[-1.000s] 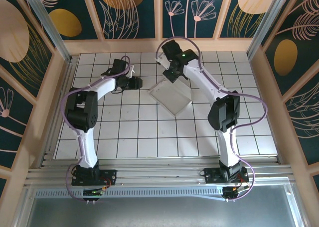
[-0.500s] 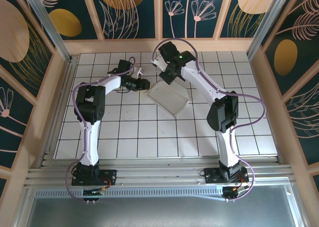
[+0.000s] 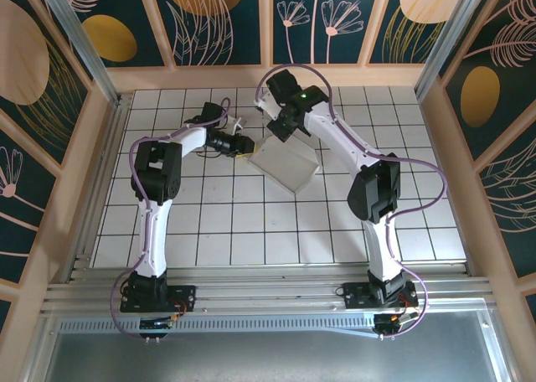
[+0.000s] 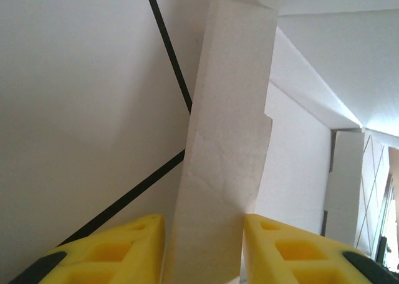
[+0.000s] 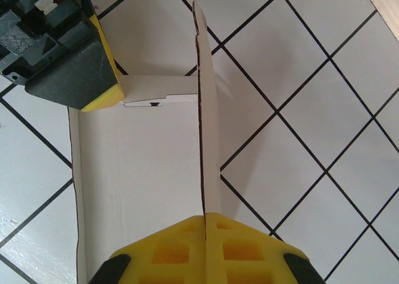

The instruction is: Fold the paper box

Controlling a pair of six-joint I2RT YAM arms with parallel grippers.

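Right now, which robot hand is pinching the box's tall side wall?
The right gripper: its yellow fingers are shut on the paper box's upright wall, seen edge-on. The left gripper straddles a short end flap instead.

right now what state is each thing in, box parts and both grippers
paper box, partly folded, base flat on the tiles
side wall, folded upright, top edge pinched
right gripper, shut on the paper box's side wall
left gripper, fingers either side of the end flap, can't tell whether it grips
end flap, joined to the side wall, not yet tucked in
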